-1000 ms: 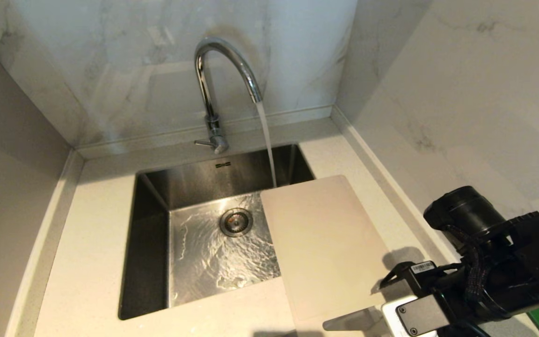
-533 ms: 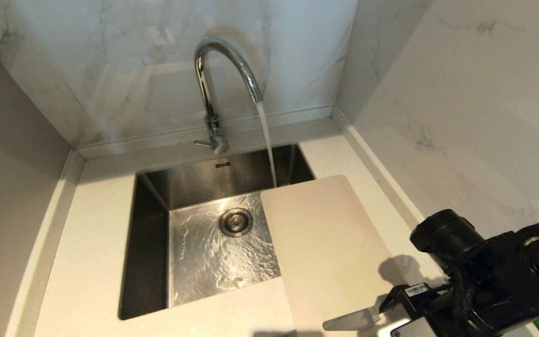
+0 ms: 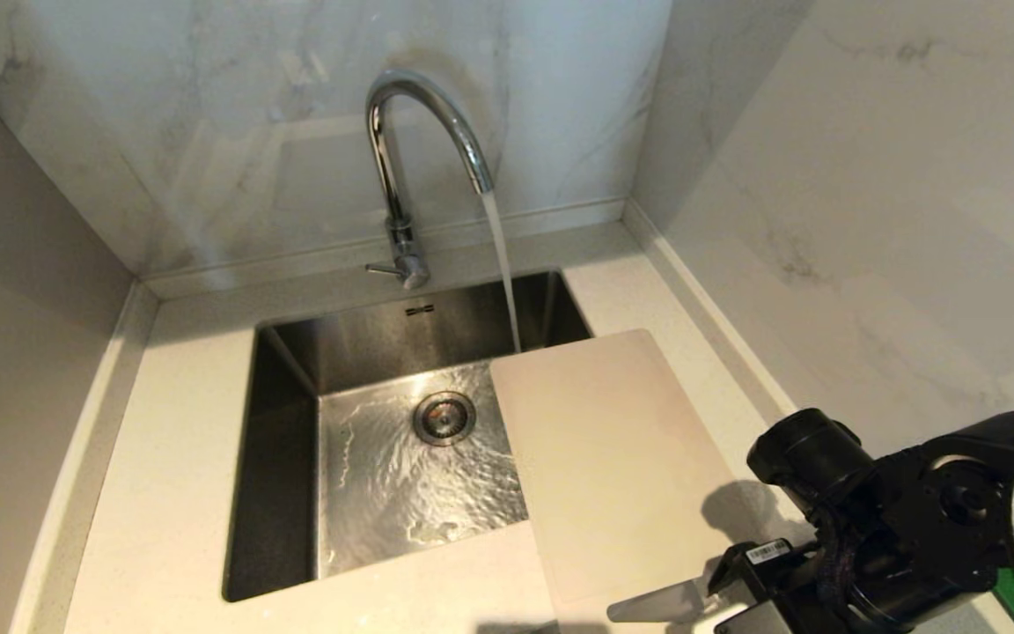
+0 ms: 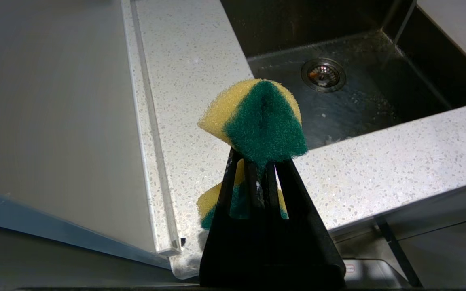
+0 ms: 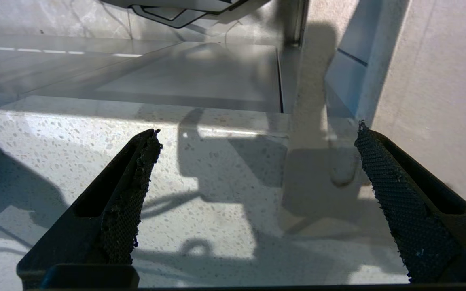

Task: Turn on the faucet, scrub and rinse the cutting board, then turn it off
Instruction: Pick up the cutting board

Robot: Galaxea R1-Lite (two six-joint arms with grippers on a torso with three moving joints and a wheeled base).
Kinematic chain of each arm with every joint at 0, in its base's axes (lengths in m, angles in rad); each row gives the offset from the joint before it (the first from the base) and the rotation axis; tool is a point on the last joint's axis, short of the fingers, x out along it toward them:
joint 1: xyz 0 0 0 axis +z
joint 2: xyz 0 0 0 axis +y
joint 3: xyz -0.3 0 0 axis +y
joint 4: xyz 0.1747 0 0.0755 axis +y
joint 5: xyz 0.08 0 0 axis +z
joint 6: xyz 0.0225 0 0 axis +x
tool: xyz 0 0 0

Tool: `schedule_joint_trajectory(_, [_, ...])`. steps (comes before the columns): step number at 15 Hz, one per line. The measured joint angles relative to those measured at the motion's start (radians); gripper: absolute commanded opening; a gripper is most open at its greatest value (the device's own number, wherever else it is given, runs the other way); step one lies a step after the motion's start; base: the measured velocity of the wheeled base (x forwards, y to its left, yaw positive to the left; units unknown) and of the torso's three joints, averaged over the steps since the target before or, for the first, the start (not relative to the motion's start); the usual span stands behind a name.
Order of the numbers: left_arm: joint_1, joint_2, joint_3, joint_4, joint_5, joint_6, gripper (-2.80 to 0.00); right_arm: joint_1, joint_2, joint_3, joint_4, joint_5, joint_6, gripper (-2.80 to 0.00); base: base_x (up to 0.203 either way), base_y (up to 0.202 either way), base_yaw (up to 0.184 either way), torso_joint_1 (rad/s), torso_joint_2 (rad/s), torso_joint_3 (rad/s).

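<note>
Water running, we keep our right gripper (image 5: 257, 194) spread, aiming squarely for the cutting board (image 3: 613, 458)'s near edge; our left gripper (image 4: 257, 169) pinches the sponge (image 4: 257, 121).

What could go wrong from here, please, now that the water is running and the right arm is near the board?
1. The cutting board lies half over the sink, so a push from the open right tool might tip it in.
2. The faucet stream lands by the board's far edge and may splash onto the counter.
3. The left tool pinches only the sponge by its middle, so hard scrubbing could pull it free.
</note>
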Motion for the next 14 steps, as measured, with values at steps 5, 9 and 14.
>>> schedule_joint_trajectory(5, [0.000, 0.000, 0.000, 0.000, 0.000, 0.000, -2.80, 0.009, 0.047, -0.007, -0.002, -0.011, 0.001, 0.00, 0.000, 0.000, 0.000, 0.000, 0.00, 0.000])
schedule_joint_trajectory(9, [0.000, 0.000, 0.000, 0.000, 0.000, -0.001, -2.80, 0.012, 0.076, 0.000, -0.076, -0.028, 0.000, 0.00, 0.000, 0.000, 0.000, 0.000, 0.00, 0.000])
schedule_joint_trajectory(14, [0.000, 0.000, 0.000, 0.000, 0.000, -0.001, -2.80, 0.031, 0.104, -0.006, -0.085, -0.031, 0.001, 0.00, 0.000, 0.000, 0.000, 0.000, 0.00, 0.000])
